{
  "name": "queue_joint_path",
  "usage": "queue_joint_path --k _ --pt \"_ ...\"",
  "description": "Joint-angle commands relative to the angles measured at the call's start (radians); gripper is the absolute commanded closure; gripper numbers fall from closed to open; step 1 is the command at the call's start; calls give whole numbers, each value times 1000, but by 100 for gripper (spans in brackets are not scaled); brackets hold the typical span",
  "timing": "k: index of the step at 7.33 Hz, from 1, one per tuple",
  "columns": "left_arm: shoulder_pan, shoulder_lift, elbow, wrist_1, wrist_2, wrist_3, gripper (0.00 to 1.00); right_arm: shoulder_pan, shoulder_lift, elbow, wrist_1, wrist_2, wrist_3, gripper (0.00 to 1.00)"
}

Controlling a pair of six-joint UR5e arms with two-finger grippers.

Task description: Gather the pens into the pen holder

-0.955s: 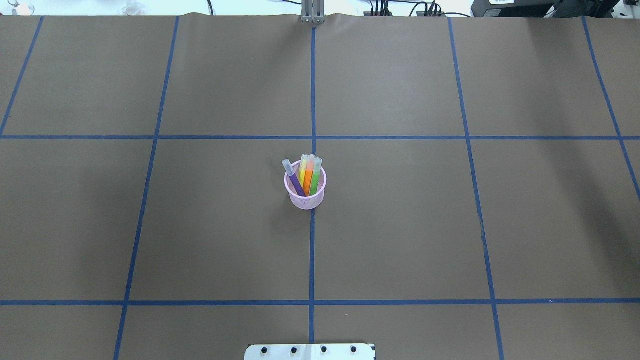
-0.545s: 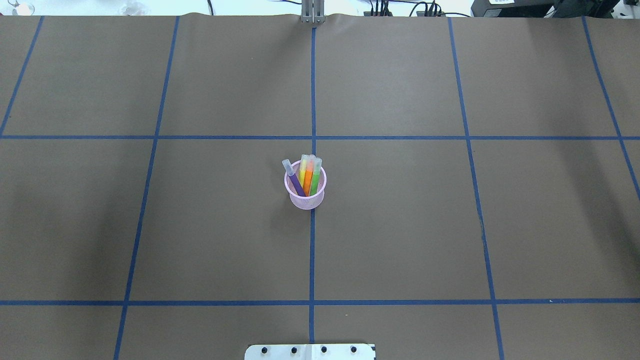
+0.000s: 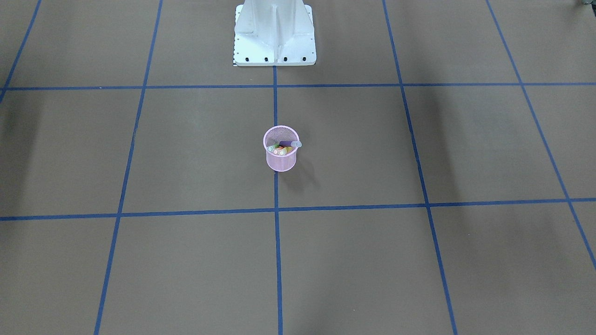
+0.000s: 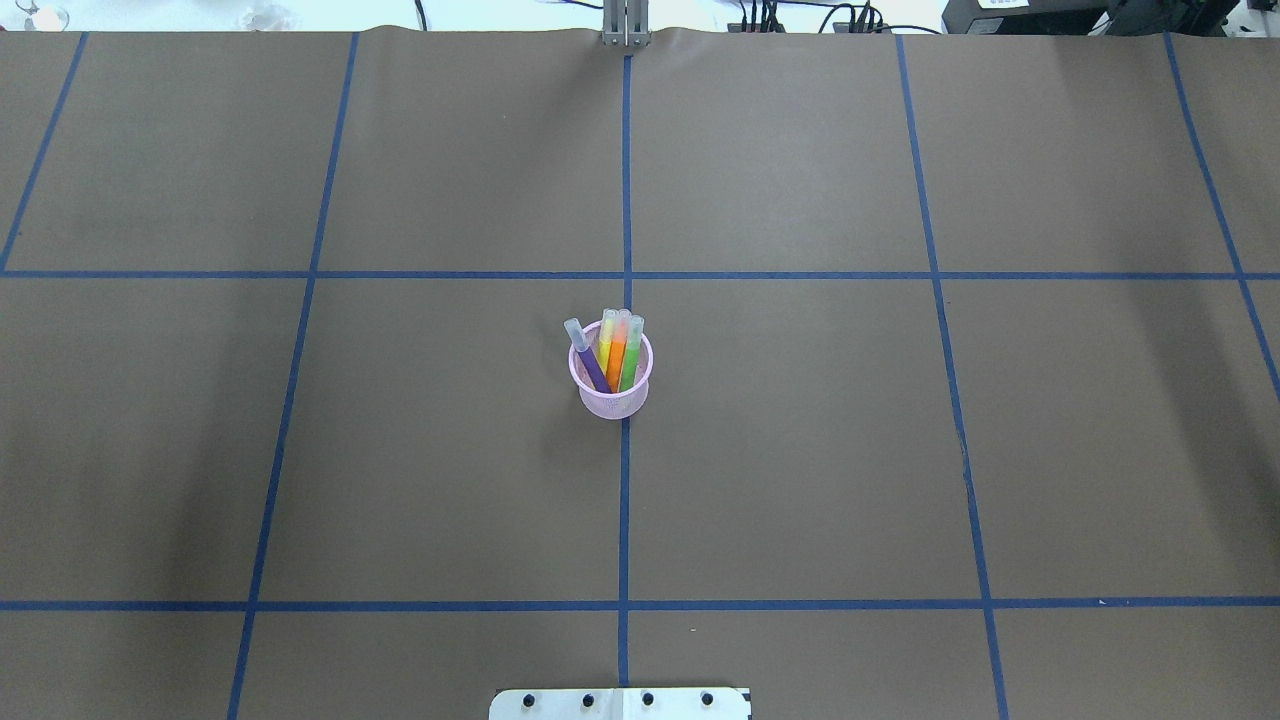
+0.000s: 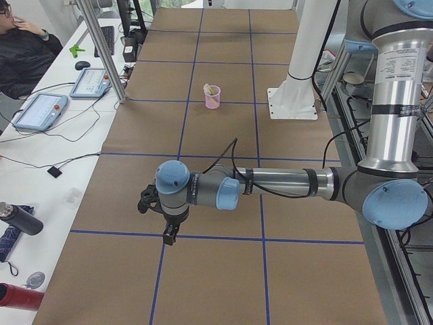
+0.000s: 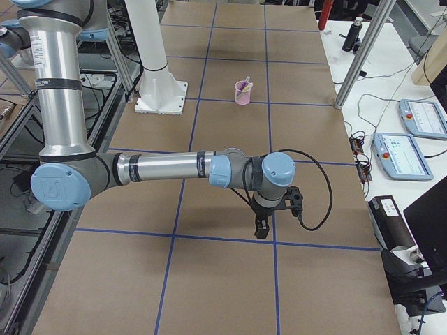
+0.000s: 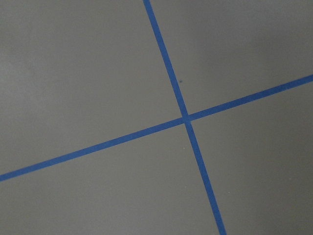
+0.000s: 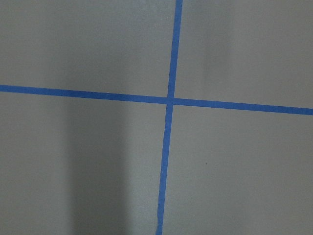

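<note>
The pink mesh pen holder (image 4: 612, 400) (image 3: 281, 161) stands upright at the table's centre on the blue middle line. Several pens lean inside it with clear caps up: a purple one (image 4: 590, 363), a yellow one (image 4: 606, 342), an orange one (image 4: 617, 356) and a green one (image 4: 630, 362). Both grippers are far from it and show only in the side views. My left gripper (image 5: 169, 235) hangs low over the table's left end, and my right gripper (image 6: 262, 229) hangs low over the right end. I cannot tell whether either is open or shut. The wrist views show only brown paper and blue tape.
The white robot base (image 3: 274, 32) stands behind the holder. Across the table from the base, a seated person (image 5: 20, 47), control tablets (image 5: 40, 110) and a dark bottle (image 5: 20, 218) are on a white bench. The tablets (image 6: 412, 153) lie towards the right end.
</note>
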Motion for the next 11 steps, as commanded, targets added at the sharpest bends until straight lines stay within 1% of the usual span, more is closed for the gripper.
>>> queue_joint_path --k 1,5,6,7,8,9,10,11 --pt "3 -8 -60 77 1 -56 0 22 0 1 0 18 -24 0" --pt "6 -11 -57 76 11 -56 0 27 -8 6 0 18 -30 0" --pt "6 -8 -60 76 11 -56 0 25 -9 39 0 10 -3 1" --pt "6 -7 -61 76 11 -56 0 25 -37 60 2 12 32 1" --pt "6 -8 -60 76 11 -56 0 25 -74 79 23 12 34 0" --pt "6 -11 -57 76 12 -56 0 25 -119 74 105 10 34 1" --pt "6 -13 -57 76 12 -56 0 25 -143 70 147 10 37 1" --pt "6 -16 -55 76 33 -56 0 25 -146 70 148 15 75 1"
